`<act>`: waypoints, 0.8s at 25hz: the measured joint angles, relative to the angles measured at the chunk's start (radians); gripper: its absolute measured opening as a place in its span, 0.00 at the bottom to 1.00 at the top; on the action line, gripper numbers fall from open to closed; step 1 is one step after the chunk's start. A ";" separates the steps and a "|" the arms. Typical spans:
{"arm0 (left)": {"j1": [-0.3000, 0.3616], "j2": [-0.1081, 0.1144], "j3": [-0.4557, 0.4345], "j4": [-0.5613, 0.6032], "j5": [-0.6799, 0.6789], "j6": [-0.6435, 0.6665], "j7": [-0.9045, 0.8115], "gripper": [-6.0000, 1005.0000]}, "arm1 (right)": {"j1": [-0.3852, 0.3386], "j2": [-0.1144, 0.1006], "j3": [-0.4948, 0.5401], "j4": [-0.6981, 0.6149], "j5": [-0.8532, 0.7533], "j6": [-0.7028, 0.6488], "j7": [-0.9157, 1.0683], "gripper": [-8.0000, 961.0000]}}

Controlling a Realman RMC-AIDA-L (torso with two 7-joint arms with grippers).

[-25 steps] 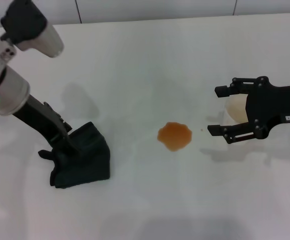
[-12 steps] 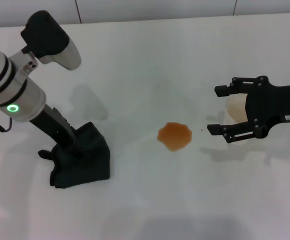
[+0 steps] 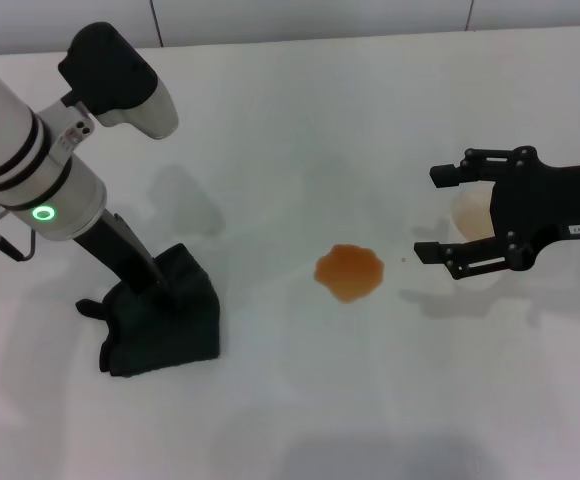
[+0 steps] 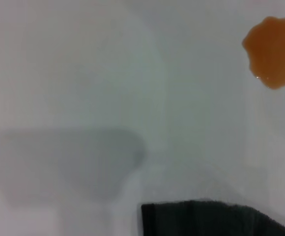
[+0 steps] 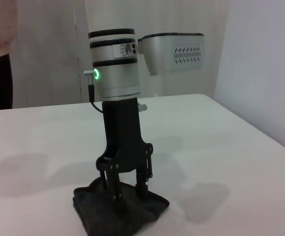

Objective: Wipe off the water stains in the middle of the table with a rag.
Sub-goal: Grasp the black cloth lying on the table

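Note:
The rag (image 3: 165, 330) is a dark, bunched cloth lying at the left of the white table (image 3: 290, 130). My left gripper (image 3: 158, 298) points down into it, and in the right wrist view its fingers (image 5: 116, 194) are sunk into the rag (image 5: 123, 214), still open. The water stains (image 3: 349, 271) are one orange-brown blotch in the middle of the table, well to the right of the rag. The left wrist view shows the blotch (image 4: 275, 51) far off and the rag's edge (image 4: 206, 219). My right gripper (image 3: 433, 215) hangs open at the right.
A white paper cup (image 3: 470, 213) stands just behind the right gripper's fingers. A bare stretch of table separates the rag from the blotch. A wall runs along the table's far edge.
The left arm's upper body has swung to the right and stands more upright over the rag. The rag, the blotch and the right gripper have stayed put.

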 joint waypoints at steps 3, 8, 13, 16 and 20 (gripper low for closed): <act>-0.003 0.000 0.000 -0.002 0.002 -0.007 -0.001 0.68 | 0.000 0.000 0.002 0.000 0.000 0.000 0.000 0.91; -0.003 0.001 0.017 -0.007 0.004 -0.014 -0.007 0.46 | 0.000 0.000 0.003 0.000 0.000 0.000 0.000 0.91; -0.004 0.001 0.048 -0.011 0.005 -0.024 -0.022 0.27 | 0.000 0.000 0.003 0.000 0.000 0.000 0.000 0.91; -0.003 0.001 0.049 -0.011 0.004 -0.025 -0.027 0.20 | 0.000 0.000 0.004 0.000 0.000 -0.001 0.000 0.91; -0.005 0.001 0.050 -0.011 0.006 -0.025 -0.034 0.11 | 0.000 0.000 0.007 0.000 0.000 -0.004 0.000 0.91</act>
